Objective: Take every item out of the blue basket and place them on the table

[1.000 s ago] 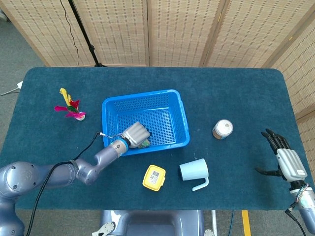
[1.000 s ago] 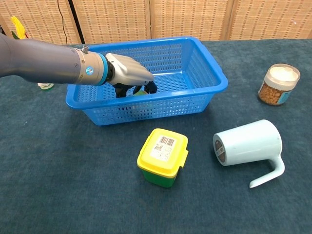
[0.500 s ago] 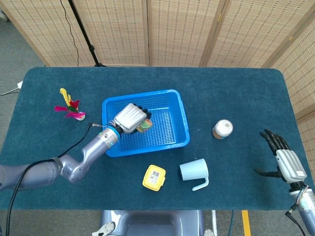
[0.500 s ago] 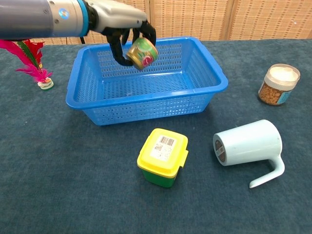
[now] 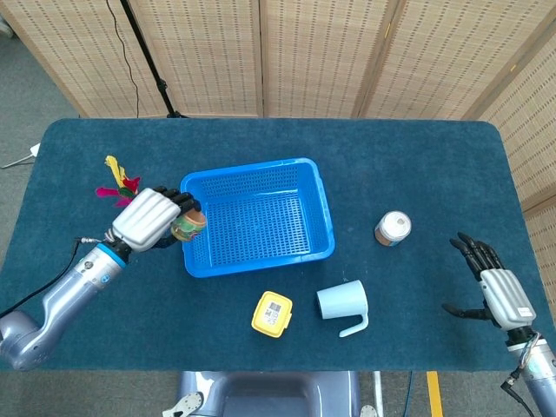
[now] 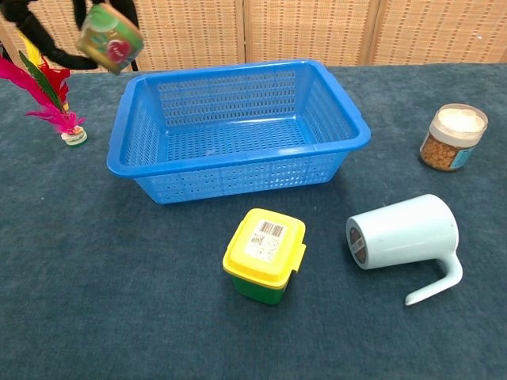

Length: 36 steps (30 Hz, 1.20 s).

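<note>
My left hand (image 5: 149, 219) holds a small green and gold can (image 5: 188, 226) in the air, just past the left rim of the blue basket (image 5: 317, 208). In the chest view the can (image 6: 110, 37) hangs at the top left above the table, with only dark fingers (image 6: 38, 39) showing around it. The basket (image 6: 341, 107) shows nothing inside it in either view. My right hand (image 5: 495, 288) is far off at the table's right front edge, fingers spread and holding nothing.
A feathered shuttlecock (image 5: 124, 191) stands left of the basket, close behind my left hand. In front of the basket lie a yellow-lidded box (image 5: 272, 314) and a pale blue mug (image 5: 342, 303) on its side. A white-lidded jar (image 5: 393, 229) stands to the right.
My left hand has lifted the can out of the basket and carried it left, over the basket's left rim. The right hand shifted only slightly.
</note>
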Each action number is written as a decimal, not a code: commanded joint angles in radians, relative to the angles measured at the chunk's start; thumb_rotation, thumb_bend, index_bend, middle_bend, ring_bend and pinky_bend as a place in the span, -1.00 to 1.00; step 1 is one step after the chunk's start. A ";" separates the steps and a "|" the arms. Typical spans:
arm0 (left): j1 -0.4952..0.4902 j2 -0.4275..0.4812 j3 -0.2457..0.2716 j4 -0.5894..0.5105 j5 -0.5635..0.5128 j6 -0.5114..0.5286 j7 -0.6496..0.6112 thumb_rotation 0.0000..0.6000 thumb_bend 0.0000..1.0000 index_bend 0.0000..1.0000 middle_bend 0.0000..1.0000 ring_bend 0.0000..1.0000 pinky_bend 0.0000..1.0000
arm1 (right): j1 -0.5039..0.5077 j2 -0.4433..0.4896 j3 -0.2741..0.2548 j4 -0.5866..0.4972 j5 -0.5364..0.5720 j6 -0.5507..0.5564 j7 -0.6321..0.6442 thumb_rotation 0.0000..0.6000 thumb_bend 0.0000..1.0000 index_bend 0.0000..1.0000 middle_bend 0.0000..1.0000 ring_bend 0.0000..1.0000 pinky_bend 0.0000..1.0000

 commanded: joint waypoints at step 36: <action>0.478 -0.238 0.088 0.257 0.104 0.259 -0.292 1.00 -0.85 -1.00 -1.00 -1.00 -1.00 | -0.016 0.037 -0.004 -0.023 -0.022 0.057 0.049 1.00 -1.00 -1.00 -1.00 -1.00 -1.00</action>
